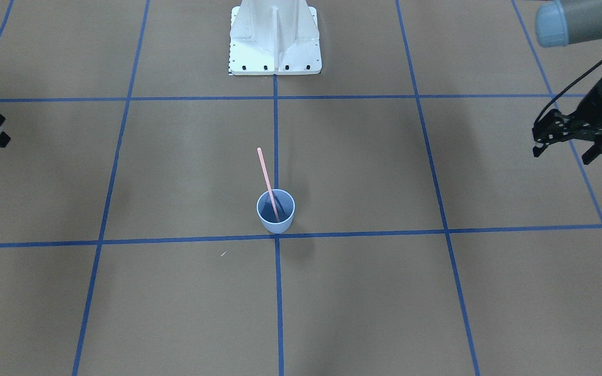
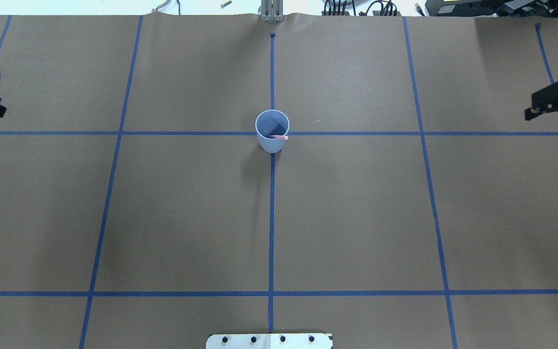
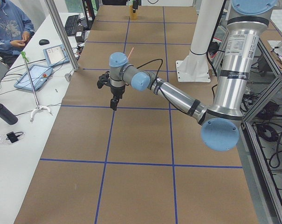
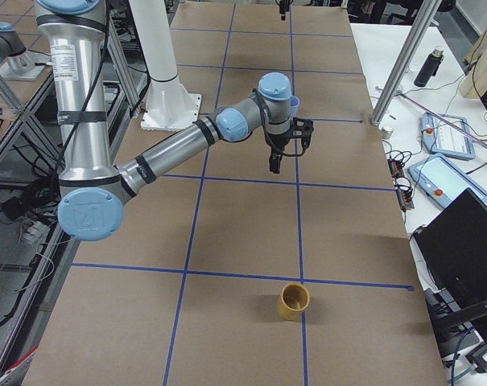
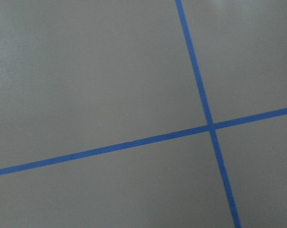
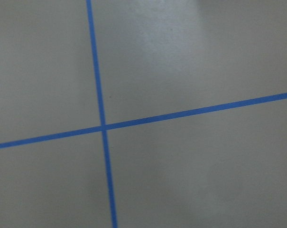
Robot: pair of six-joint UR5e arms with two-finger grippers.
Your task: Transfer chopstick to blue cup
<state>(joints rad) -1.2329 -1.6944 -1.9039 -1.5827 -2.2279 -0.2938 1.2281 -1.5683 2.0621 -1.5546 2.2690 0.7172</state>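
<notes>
The blue cup [image 1: 276, 213] stands upright at the table's middle, on a crossing of blue tape lines. The salmon-pink chopstick [image 1: 266, 176] stands in it, its lower end inside and its top leaning over the rim toward the robot. From overhead I see the cup [image 2: 272, 131] with the chopstick's end [image 2: 280, 137] at its near rim. My left gripper [image 1: 563, 155] hovers far off to one side, open and empty. My right gripper [image 2: 552, 120] hovers far off to the other side, open and empty. Both wrist views show only bare table.
The robot's white base [image 1: 275, 39] stands at the table's robot-side edge. A tan cup [image 4: 293, 301] stands near the table's right end. The brown table cover [image 2: 356, 218] carries a grid of blue tape. Operators' gear lies on the side bench [image 3: 36, 74].
</notes>
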